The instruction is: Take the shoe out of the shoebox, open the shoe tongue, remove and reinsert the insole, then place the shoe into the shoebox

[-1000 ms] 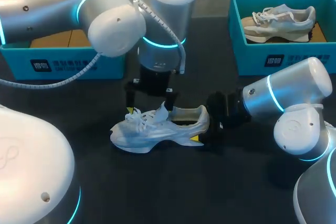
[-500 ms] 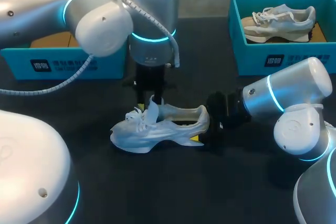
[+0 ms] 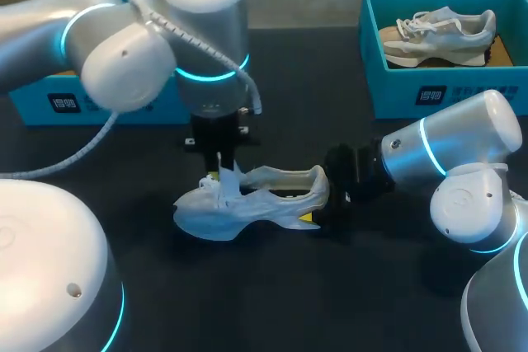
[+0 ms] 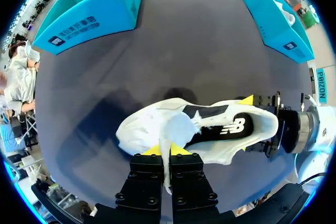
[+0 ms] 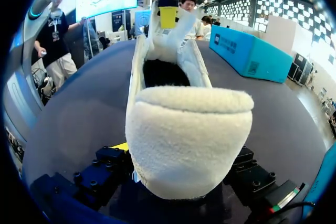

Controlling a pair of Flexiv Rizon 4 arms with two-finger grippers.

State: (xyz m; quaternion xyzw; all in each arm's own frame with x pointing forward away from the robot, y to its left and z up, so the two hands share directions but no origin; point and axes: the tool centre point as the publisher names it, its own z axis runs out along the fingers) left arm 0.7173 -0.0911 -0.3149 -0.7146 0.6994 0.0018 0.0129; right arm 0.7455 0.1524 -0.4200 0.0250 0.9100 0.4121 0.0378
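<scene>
Two grippers hold one white shoe (image 3: 256, 204), which stands upright at the centre of the dark table (image 3: 330, 294), toe toward the frame's left and heel toward its right.

In the head view, your left arm enters from the upper left. Your left gripper (image 3: 219, 172) points straight down over the laces. Your right arm enters from the lower right, and your right gripper (image 3: 318, 199) slants down at the heel.

In the left wrist view, you can see the left gripper (image 4: 166, 150) clenched, its yellow tips nearly together with the white tongue (image 4: 176, 129) pinched between them and drawn up from the shoe (image 4: 157, 124). The dark insole (image 4: 231, 127) lies inside the opening. At the right, the right gripper (image 4: 257, 124) clamps the heel from both sides.

In the right wrist view, the fleecy heel of the shoe (image 5: 189, 140) fills the gap between the fingers of the right gripper (image 5: 181, 153). At the far end of the shoe, the left gripper (image 5: 168, 17) shows one yellow tip on the tongue.

A blue shoebox (image 3: 74, 105) stands at the upper left of the head view. A second shoebox (image 3: 396, 96) at the upper right holds another shoe (image 3: 437, 35).
</scene>
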